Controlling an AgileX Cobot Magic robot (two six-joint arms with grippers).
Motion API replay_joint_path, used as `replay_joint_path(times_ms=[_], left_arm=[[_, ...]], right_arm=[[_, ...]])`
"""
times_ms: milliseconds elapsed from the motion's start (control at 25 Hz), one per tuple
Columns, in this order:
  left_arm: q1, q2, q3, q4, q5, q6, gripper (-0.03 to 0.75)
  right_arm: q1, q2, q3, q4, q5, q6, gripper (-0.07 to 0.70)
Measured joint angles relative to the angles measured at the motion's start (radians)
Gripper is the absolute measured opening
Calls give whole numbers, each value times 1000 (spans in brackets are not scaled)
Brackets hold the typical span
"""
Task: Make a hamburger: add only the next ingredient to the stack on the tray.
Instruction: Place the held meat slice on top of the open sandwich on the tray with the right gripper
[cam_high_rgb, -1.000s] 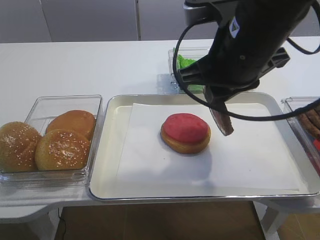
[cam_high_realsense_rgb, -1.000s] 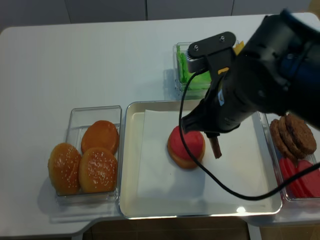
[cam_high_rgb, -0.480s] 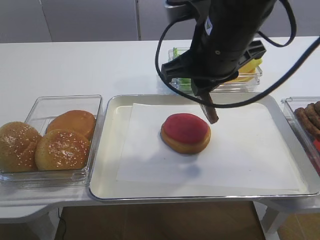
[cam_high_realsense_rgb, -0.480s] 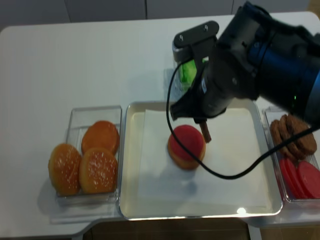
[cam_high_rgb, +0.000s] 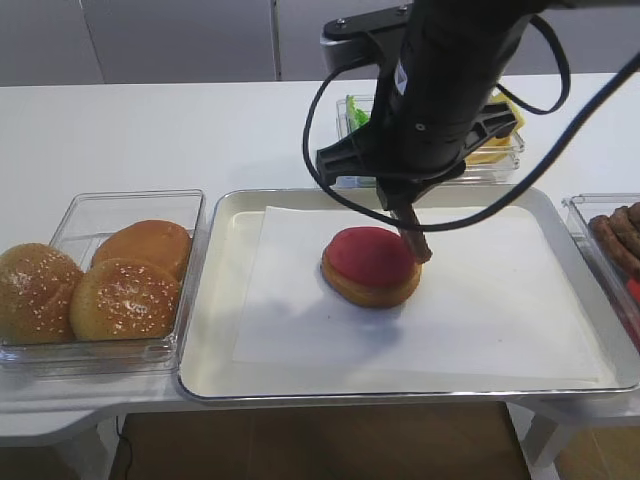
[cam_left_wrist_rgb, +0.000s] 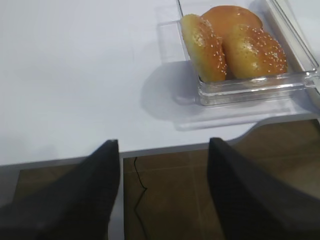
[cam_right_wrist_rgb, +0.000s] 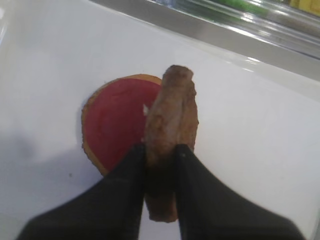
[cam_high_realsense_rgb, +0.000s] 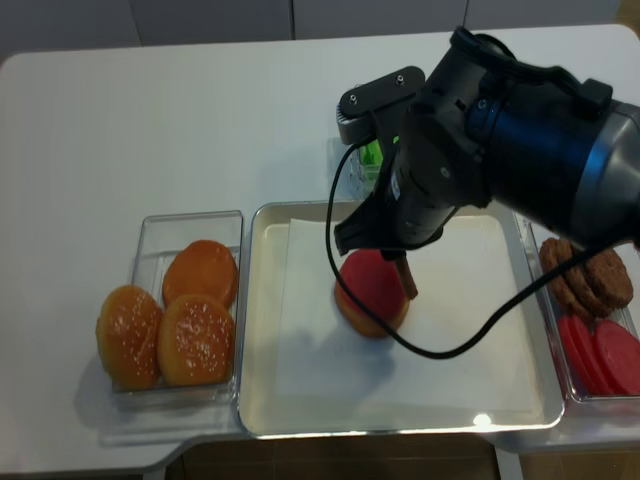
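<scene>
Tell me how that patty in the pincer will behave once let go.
Held on edge by the right pincer, the patty keeps its shape, so it is probably fairly stiff. Its rough surface likely resists slipping. Released edge-on over the red slice, it may topple off-centre.

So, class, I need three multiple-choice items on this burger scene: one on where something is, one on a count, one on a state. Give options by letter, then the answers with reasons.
1. Where is the meat patty?
A. Flat on the stack
B. Held on edge beside and above the red slice
C. In the bun box

2. How many sesame buns sit in the clear box left of the tray?
A. One
B. Three
C. Five

3. What state is the right gripper in?
A. Wide open, empty
B. Closed on the patty
C. Closed on a bun

Answers: 1 B, the patty stands upright by the red slice on the stack on the tray. 2 B, three golden domes show. 3 B, both fingers pinch the patty's lower edge.
</scene>
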Motion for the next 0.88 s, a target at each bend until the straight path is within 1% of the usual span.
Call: replay_joint_path(times_ms=[760, 880], left_arm=[[0, 0, 0, 0, 0, 0, 415], [0, 0, 0, 0, 0, 0, 415]], right_arm=[[0, 18, -2, 8, -18, 0, 137], [0, 18, -2, 27, -20, 0, 152]])
